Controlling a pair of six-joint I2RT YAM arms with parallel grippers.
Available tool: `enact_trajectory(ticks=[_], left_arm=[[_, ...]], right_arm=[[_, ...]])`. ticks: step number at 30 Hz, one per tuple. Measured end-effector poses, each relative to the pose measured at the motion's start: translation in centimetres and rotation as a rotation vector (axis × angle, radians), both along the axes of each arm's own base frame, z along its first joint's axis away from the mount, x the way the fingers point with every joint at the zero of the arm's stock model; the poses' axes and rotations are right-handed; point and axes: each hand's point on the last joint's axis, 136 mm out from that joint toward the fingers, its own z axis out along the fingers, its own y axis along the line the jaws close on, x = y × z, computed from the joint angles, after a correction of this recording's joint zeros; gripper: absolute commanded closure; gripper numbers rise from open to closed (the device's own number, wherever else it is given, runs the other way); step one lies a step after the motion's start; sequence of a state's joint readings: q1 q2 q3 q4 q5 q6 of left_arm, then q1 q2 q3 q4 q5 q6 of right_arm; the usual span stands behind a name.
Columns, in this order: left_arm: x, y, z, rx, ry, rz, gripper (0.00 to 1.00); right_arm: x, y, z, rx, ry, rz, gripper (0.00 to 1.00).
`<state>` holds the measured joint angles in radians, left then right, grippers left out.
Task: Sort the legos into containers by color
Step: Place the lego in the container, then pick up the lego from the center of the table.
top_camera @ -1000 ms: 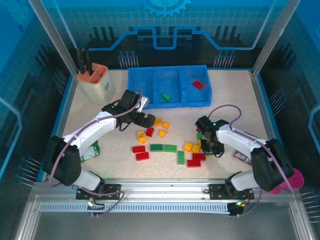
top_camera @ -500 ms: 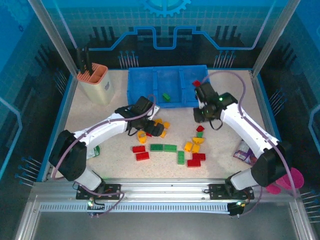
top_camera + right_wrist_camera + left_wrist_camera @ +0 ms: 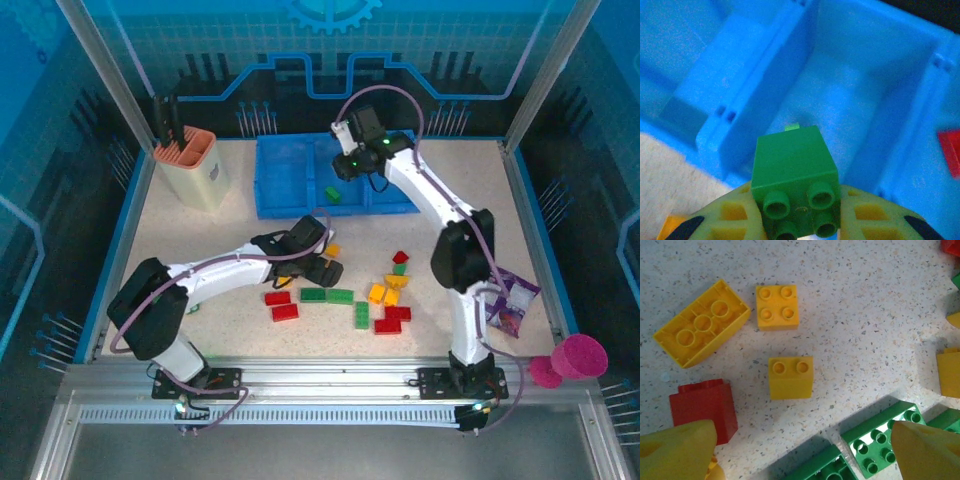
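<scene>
Currently a green lego (image 3: 792, 170) is clamped in the right gripper (image 3: 795, 222) over the middle container (image 3: 850, 90); left gripper (image 3: 800, 447) is held apart above yellow legos (image 3: 790, 377).

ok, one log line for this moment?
right gripper: shut on green lego, over middle compartment | left gripper: open, over yellow lego

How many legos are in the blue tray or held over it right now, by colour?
Green: 2 (lying green lego in the middle compartment; held green lego in the right end effector)
Red: 1 (red lego in the right compartment)
Yellow: 0
Total: 3
</scene>
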<state>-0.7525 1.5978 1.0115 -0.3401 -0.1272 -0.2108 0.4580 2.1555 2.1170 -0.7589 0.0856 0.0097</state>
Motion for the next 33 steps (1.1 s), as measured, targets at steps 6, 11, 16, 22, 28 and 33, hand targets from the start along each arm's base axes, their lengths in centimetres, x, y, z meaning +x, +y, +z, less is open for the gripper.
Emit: enact_trajectory(ticks=[6,11,16,22,28,33], left_arm=[[-0.2,-0.6,-1.9,0.053,0.001,0.008,0.14],[0.4,-0.6,-3.6,0.125,0.005,0.025,0.18],[1.5,-1.0,-4.1,0.156,-0.007,0.04,0.21],[2.3,-1.4,-4.8,0.18,-0.008,0.048,0.26],[2.7,-1.4,-5.4,0.202,-0.008,0.056,0.35],[3.0,-1.5,-5.7,0.212,-0.007,0.06,0.4]], right_arm=[[3.1,1.7,-5.7,-0.048,0.047,0.046,0.78],[3.1,1.8,-9.5,-0.082,0.114,0.063,0.73],[3.0,1.9,-10.4,-0.088,0.129,0.079,0.67],[2.8,2.3,-10.3,-0.063,0.137,0.107,0.58],[2.6,3.0,-10.0,-0.021,0.143,0.134,0.47],[2.4,3.6,-8.3,0.018,0.125,0.154,0.44]])
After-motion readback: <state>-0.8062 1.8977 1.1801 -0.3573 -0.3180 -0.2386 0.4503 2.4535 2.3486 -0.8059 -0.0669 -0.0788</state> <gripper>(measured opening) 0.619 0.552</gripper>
